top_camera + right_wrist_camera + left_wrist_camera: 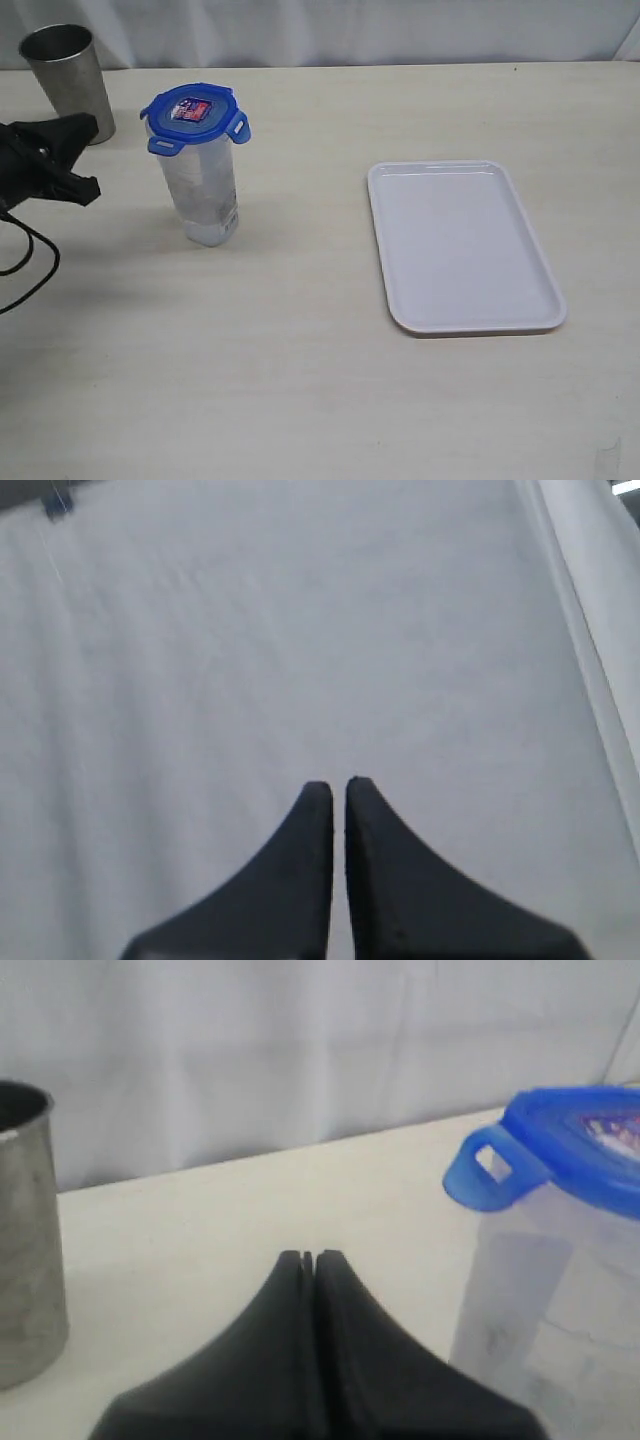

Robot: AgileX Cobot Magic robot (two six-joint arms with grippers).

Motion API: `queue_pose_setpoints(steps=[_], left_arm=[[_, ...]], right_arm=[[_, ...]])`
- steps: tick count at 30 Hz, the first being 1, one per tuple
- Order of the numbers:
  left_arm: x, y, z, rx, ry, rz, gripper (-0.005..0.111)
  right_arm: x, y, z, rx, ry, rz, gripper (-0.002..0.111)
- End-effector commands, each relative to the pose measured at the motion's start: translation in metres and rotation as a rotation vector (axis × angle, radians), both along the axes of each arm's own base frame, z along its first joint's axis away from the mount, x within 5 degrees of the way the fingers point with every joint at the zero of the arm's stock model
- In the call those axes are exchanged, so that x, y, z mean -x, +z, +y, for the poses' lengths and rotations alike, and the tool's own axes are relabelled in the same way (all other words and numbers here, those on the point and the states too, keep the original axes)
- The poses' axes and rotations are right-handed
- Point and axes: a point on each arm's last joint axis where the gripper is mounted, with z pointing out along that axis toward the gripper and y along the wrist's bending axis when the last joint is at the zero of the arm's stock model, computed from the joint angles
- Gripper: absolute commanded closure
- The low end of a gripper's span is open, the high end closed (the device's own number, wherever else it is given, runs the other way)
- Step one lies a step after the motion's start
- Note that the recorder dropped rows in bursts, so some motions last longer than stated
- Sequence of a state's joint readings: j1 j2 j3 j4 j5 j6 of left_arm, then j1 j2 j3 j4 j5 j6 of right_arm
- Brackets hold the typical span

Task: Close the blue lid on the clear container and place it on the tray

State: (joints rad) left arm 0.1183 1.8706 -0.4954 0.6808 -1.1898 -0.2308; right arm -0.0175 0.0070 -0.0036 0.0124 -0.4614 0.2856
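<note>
The left gripper [308, 1258] has its two black fingers pressed flat together, tip to tip, with nothing between them. It hangs above the table [300, 400] at the left edge, near the far left corner, pointing in across the surface. The right gripper [338, 786] is likewise drawn closed and empty, only a thin slit showing between its tapered fingers [312, 820].

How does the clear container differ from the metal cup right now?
The clear container is see-through plastic; the metal cup is opaque grey. The container carries the blue lid; the cup is open-topped. The cup stands farther back than the container. Both stand upright on the table.
</note>
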Motion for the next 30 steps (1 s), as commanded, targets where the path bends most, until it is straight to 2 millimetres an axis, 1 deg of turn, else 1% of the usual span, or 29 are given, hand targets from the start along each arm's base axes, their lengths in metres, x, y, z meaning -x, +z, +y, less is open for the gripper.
queue_pose_setpoints(steps=[1, 2, 4, 5, 6, 7, 9, 10, 11, 13, 16, 17, 19, 20, 21, 22, 23, 24, 25, 26, 27, 28, 30], left_arm=[[-0.001, -0.014, -0.005, -0.001, -0.096, 0.024, 0.107], [0.001, -0.018, -0.007, -0.006, -0.123, 0.035, 0.107], [0.003, -0.021, -0.009, -0.012, -0.156, 0.046, 0.107], [0.004, -0.022, -0.011, -0.016, -0.174, 0.049, 0.107], [0.005, -0.022, -0.012, -0.019, -0.189, 0.051, 0.107], [0.004, -0.023, -0.014, -0.020, -0.200, 0.051, 0.107], [0.002, -0.023, -0.020, -0.026, -0.233, 0.043, 0.107], [0.001, -0.022, -0.023, -0.030, -0.251, 0.035, 0.107], [-0.001, -0.023, -0.026, -0.026, -0.265, 0.039, 0.107], [-0.003, -0.026, -0.031, -0.023, -0.278, 0.043, 0.107], [-0.006, -0.028, -0.033, -0.022, -0.281, 0.044, 0.107], [-0.006, -0.028, -0.032, -0.019, -0.268, 0.044, 0.107], [-0.007, -0.028, -0.031, -0.015, -0.254, 0.043, 0.107], [-0.007, -0.028, -0.031, -0.015, -0.254, 0.043, 0.107], [-0.008, -0.027, -0.030, -0.013, -0.243, 0.043, 0.107], [-0.008, -0.027, -0.030, -0.011, -0.238, 0.043, 0.107], [-0.009, -0.027, -0.030, -0.010, -0.234, 0.042, 0.107], [-0.009, -0.027, -0.030, -0.010, -0.234, 0.042, 0.107], [-0.009, -0.027, -0.029, -0.010, -0.226, 0.041, 0.107], [-0.009, -0.027, -0.029, -0.010, -0.219, 0.039, 0.107], [-0.010, -0.027, -0.028, -0.008, -0.212, 0.039, 0.107], [-0.010, -0.027, -0.028, -0.008, -0.212, 0.039, 0.107], [-0.010, -0.027, -0.028, -0.008, -0.212, 0.039, 0.107]], right_arm=[[-0.006, 0.028, 0.000, -0.060, 0.043, -0.066, 0.104], [-0.011, 0.042, 0.003, -0.023, 0.052, -0.049, 0.104], [-0.025, 0.058, 0.007, 0.023, 0.076, 0.012, 0.104], [-0.036, 0.070, 0.010, 0.051, 0.108, 0.052, 0.104], [-0.046, 0.077, 0.012, 0.064, 0.132, 0.091, 0.104], [-0.071, 0.089, 0.019, 0.093, 0.206, 0.183, 0.104], [-0.093, 0.095, 0.024, 0.132, 0.258, 0.255, 0.104], [-0.109, 0.093, 0.027, 0.141, 0.295, 0.322, 0.104], [-0.120, 0.095, 0.029, 0.138, 0.323, 0.361, 0.104], [-0.148, 0.089, 0.033, 0.171, 0.376, 0.481, 0.104], [-0.189, 0.077, 0.036, 0.226, 0.427, 0.644, 0.104], [-0.200, 0.074, 0.037, 0.242, 0.436, 0.682, 0.104], [-0.252, 0.063, 0.037, 0.227, 0.469, 0.804, 0.104], [-0.265, 0.059, 0.038, 0.229, 0.487, 0.834, 0.104], [-0.286, 0.047, 0.041, 0.242, 0.540, 0.895, 0.104], [-0.295, 0.042, 0.043, 0.249, 0.573, 0.923, 0.104], [-0.307, 0.036, 0.049, 0.228, 0.680, 0.960, 0.104], [-0.310, 0.034, 0.055, 0.244, 0.762, 0.956, 0.104], [-0.312, 0.034, 0.068, 0.328, 0.937, 0.909, 0.104], [-0.311, 0.034, 0.076, 0.356, 1.005, 0.889, 0.104], [-0.313, 0.036, 0.089, 0.374, 1.033, 0.879, 0.104], [-0.316, 0.036, 0.104, 0.392, 0.981, 0.883, 0.104], [-0.315, 0.035, 0.125, 0.422, 0.950, 0.883, 0.104]])
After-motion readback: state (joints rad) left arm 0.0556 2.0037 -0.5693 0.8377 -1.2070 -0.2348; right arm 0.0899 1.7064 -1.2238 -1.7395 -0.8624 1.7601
